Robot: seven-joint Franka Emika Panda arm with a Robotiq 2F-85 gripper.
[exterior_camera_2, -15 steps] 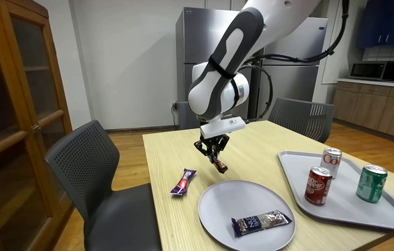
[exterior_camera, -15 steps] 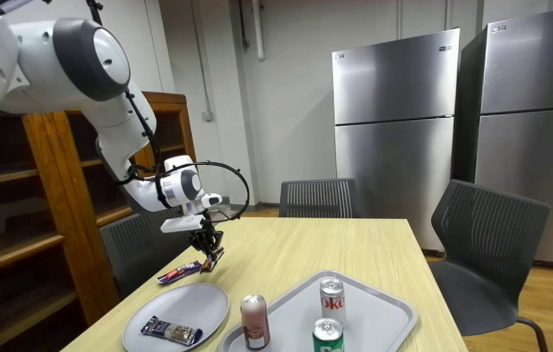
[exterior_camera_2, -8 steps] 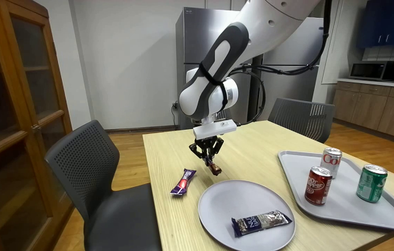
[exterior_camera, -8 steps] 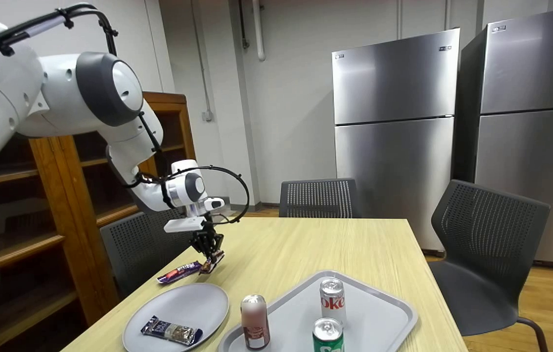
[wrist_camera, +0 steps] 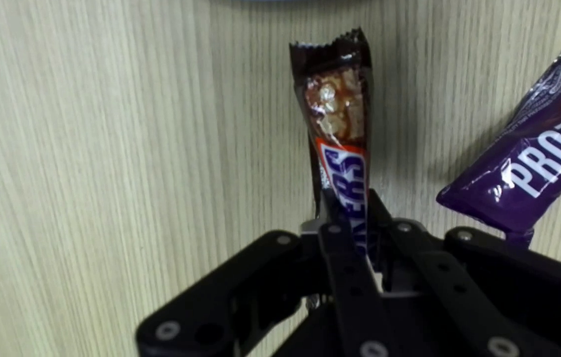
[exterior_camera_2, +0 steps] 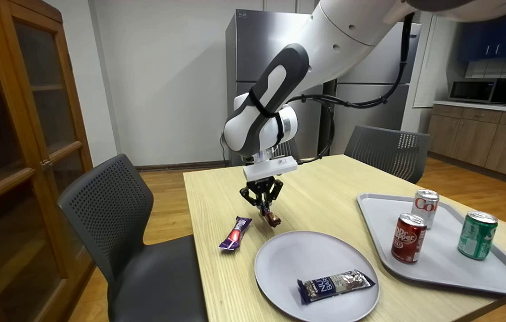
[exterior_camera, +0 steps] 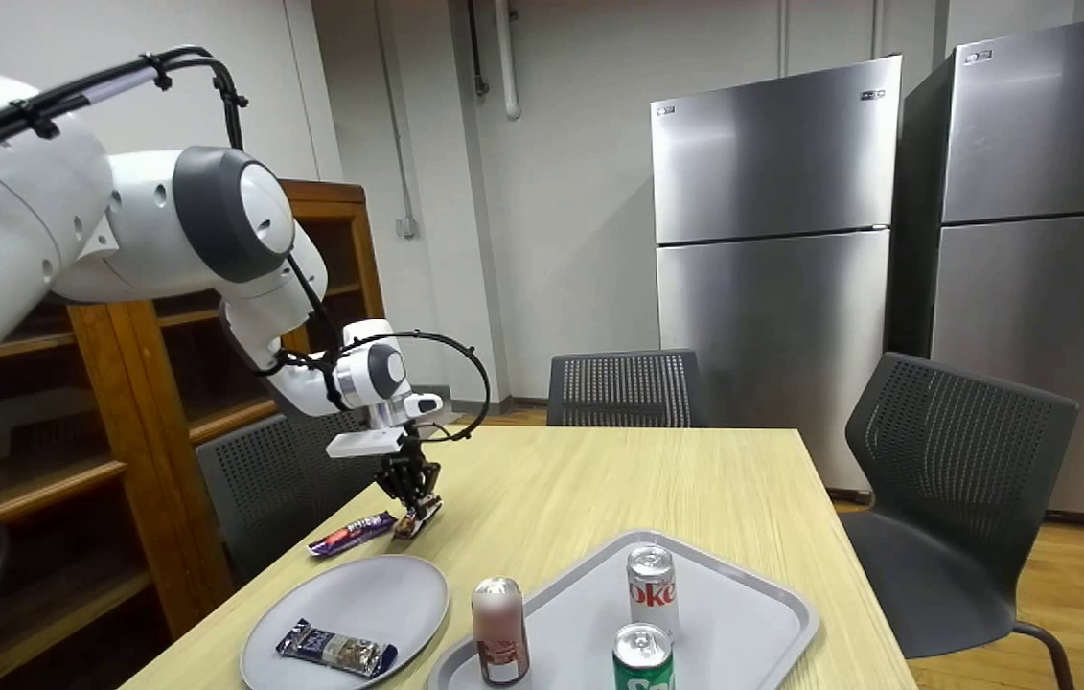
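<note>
One glossy, saw-edged Snickers bar (wrist_camera: 336, 106)

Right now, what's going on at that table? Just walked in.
The robot's claw is shut on a Snickers bar, low over the table; I can't tell whether the bar touches the tabletop. A purple protein bar lies loose close by. A nut bar is on the gray plate. A Dr Pepper can, a silver Coke can and a green can stand upright on the tray.
</note>
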